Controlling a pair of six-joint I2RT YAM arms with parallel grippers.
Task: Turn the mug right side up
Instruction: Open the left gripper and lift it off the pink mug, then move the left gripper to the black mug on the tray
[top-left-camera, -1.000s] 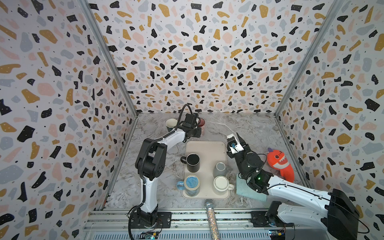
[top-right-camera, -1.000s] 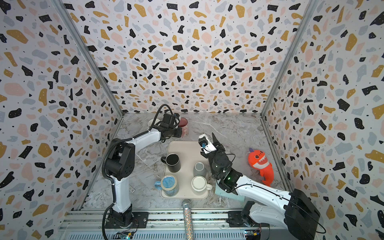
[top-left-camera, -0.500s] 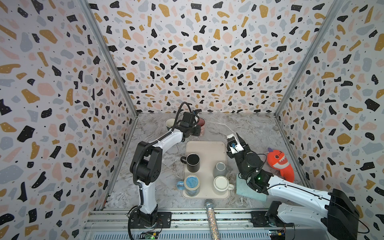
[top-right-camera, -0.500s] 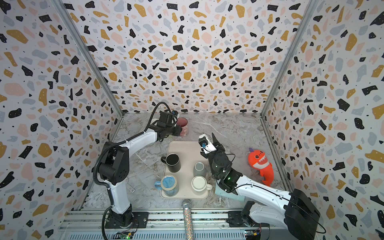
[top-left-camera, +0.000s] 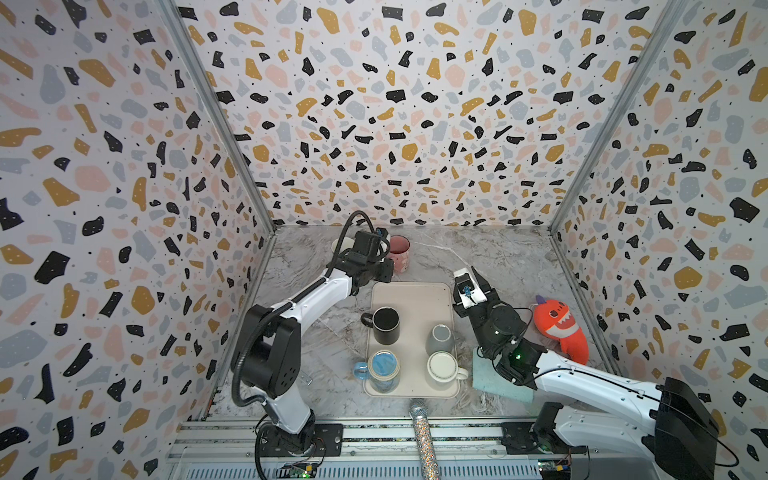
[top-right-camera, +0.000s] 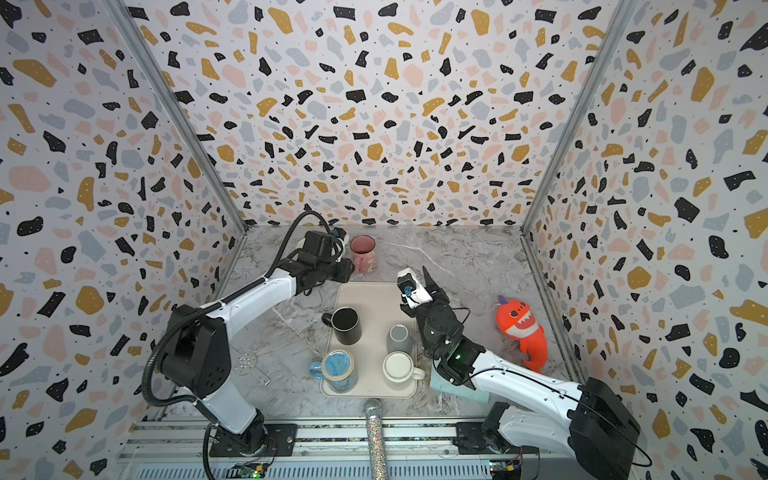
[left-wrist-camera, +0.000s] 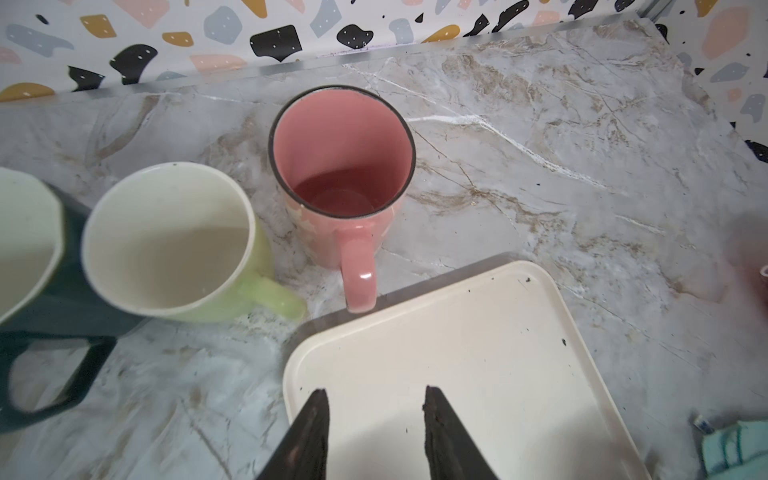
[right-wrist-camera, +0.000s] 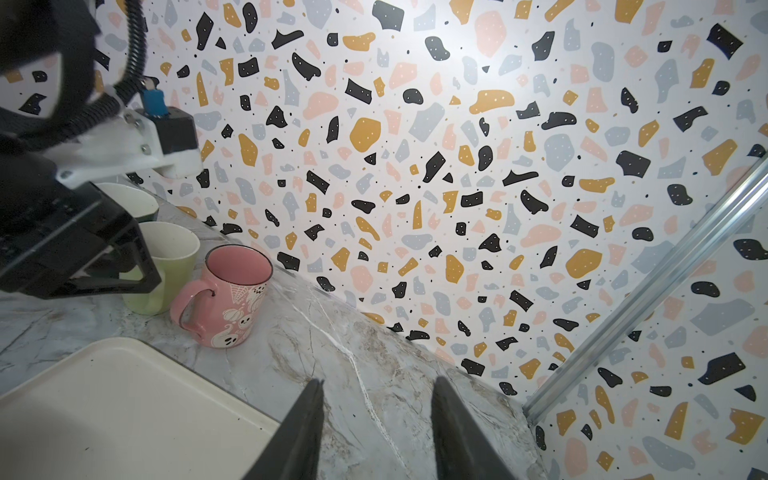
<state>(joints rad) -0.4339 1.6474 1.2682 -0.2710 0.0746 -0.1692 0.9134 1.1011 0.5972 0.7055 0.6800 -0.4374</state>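
We've got the left tool (left-wrist-camera: 375, 390) with its jaws apart and nothing between them, hanging over the far corner of the cream tray (left-wrist-camera: 478, 332). Just past that tray edge the pink mug (left-wrist-camera: 340, 137) stands upright on the marble bench (left-wrist-camera: 561, 174), mouth up, handle pointing at the tray, close to the back wall. A green mug (left-wrist-camera: 166, 232) sits just beside it, upright too. Our right tool (right-wrist-camera: 379, 381) is also parted and empty, above bare bench beside the tray.
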